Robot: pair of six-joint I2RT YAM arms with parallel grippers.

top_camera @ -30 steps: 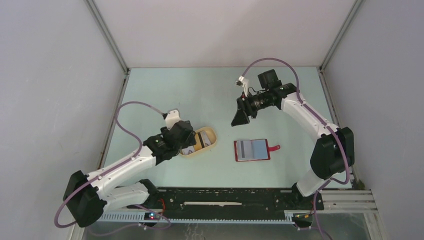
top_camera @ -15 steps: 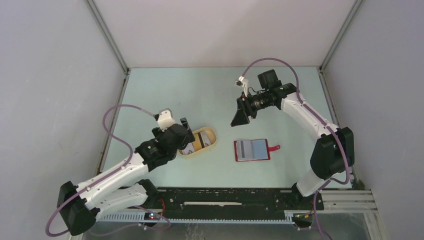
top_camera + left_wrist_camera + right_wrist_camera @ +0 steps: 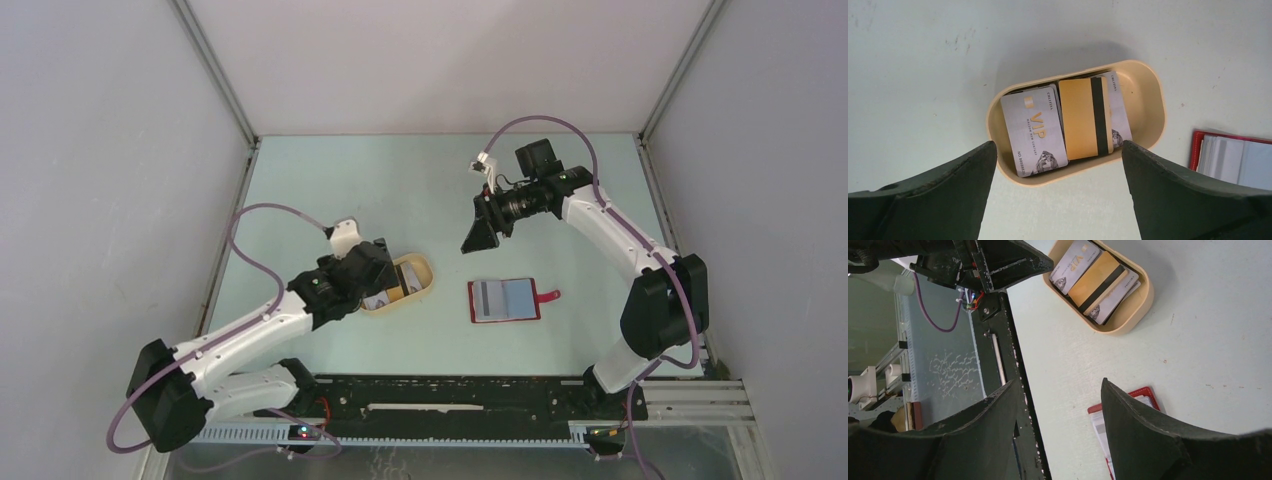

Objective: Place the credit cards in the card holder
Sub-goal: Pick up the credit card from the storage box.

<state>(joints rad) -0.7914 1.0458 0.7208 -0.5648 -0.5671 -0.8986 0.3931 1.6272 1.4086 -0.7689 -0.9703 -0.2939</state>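
- Tray [image 3: 1143,107] holds the credit cards [image 3: 1083,117]: silvery ones and one orange-gold.
- Beside it the card holder [image 3: 504,299] lies open, perhaps with a card inside.
- Both empty: left gripper [image 3: 1058,147] wide open over the cards, right gripper [image 3: 1060,382] partly open.

The top view looks down from high behind on the whole table [image 3: 420,190], while both wrist views look down from nearer, all three sharing the beige tray [image 3: 1144,102] and the card holder [image 3: 1235,160].
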